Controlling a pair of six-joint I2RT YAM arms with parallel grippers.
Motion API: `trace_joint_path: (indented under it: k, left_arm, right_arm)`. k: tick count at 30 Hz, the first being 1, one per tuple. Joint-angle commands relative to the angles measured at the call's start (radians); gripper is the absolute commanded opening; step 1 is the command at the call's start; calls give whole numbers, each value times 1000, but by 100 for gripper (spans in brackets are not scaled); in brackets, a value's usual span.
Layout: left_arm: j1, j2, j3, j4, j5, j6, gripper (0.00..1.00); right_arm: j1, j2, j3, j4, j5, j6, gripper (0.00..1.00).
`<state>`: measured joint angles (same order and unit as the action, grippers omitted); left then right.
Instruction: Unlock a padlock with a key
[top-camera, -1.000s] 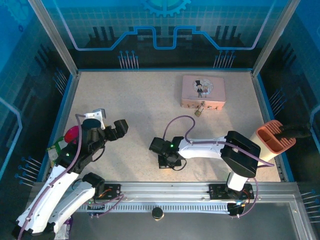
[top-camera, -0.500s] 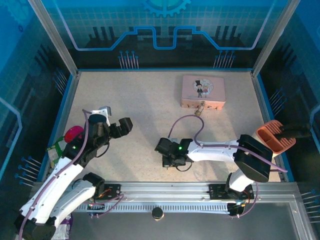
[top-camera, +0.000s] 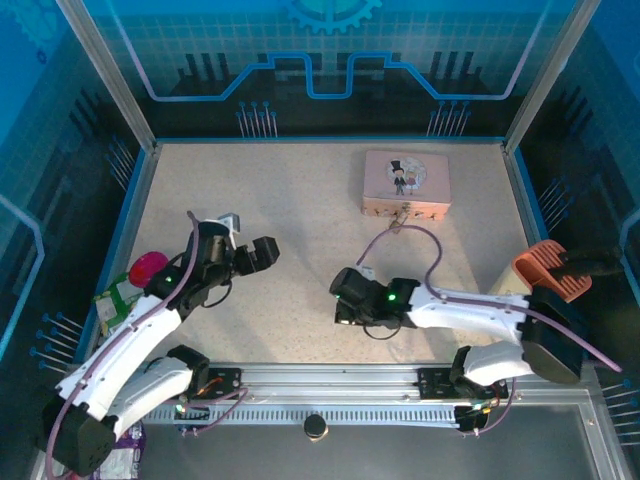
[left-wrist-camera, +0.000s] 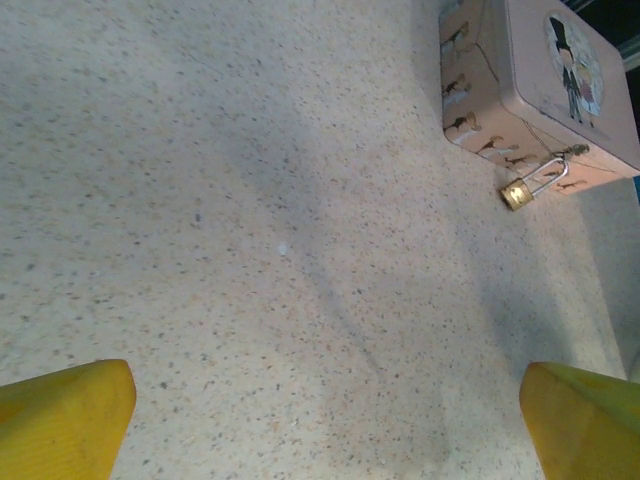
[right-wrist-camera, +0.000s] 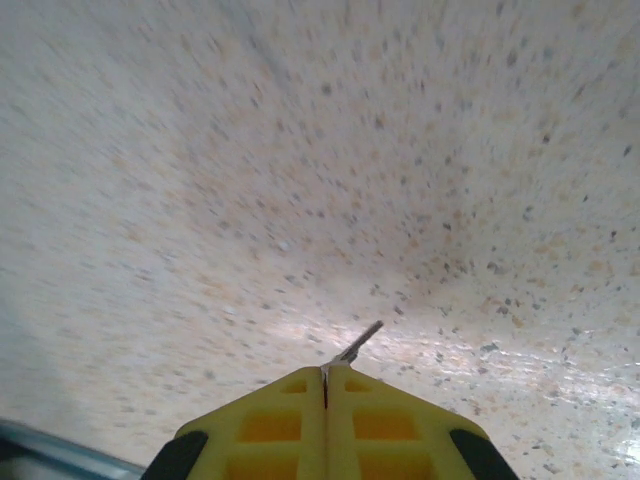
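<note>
Underfoot, speckled beige counter (top-camera: 300, 210); toward 1 o'clock on it in the overhead view, pink tin (top-camera: 406, 182) lying flat.

At about 9 o'clock of the counter, left claw (left-wrist-camera: 325, 385): spread to full width, holding nothing, aimed toward the tin. Near 6 o'clock, low over the counter, right claw (right-wrist-camera: 326, 372): pinched fully together on the key.

Hooked by its silver shackle to the tin's 6 o'clock face, padlock (left-wrist-camera: 517, 192): small, brass, body resting on the counter or hanging just above it, cannot tell which; well apart from both claws; toward 1 o'clock from the right claw.

Protruding from the closed pads toward 1 o'clock in the right wrist view, key (right-wrist-camera: 360, 341): thin grey blade, tilted off the finger line.

Step judged in hand: carrying the key to the padlock. Recommended:
- check the blade's tilt before the approach; a skewed blade likely to miss the keyway
- bring the left claw in first to pinch the padlock body; a loose-hanging lock likely to swing away under a push
- line the blade up with the keyway, then advance slowly
- hold the pinch firm against slip
- turn only after full insertion

Keyway orientation too small to tell.
</note>
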<state>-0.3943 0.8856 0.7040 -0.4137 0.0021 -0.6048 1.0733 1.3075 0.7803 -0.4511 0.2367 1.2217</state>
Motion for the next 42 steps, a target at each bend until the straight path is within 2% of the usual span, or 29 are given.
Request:
trace_joint_path:
  k: [1,5,10,13,17,20,24,32,37,42]
  left_arm:
    - [-5,42,-42,156,105,-38,99]
    - [-31,153,-77,468,223,-59,98]
    - [-100,266,-117,824,310,90,94]
    - [-110,367,-141,1015,378,90,86]
    - [-164,526,-194,1386,468,128,78]
    - [-176,654,-150,1537,579,129,62]
    - [-216,799,-147,1809,609,190,54]
    - [-300,875,-78,1814,632,332,51]
    - [-308,900,-67,1813,651,377,46]
    - [-309,913,-80,1812,648,425,46]
  right_arm:
    - [-49,-104,-57,24,28,92,0]
    - [-127,-243,-77,17,28,146,0]
    - [-224,-391,-43,-30,72,125,0]
    - [-296,-439,-21,-12,36,99,0]
    - [-353,-453,35,-14,5,71,0]
    - [-385,-443,66,-14,-36,54,0]
    - [-436,-425,94,-52,-114,32,0]
    - [-454,-425,81,3,-186,33,0]
    - [-450,-401,73,45,-240,33,0]
    - [-431,-392,55,73,-241,45,0]
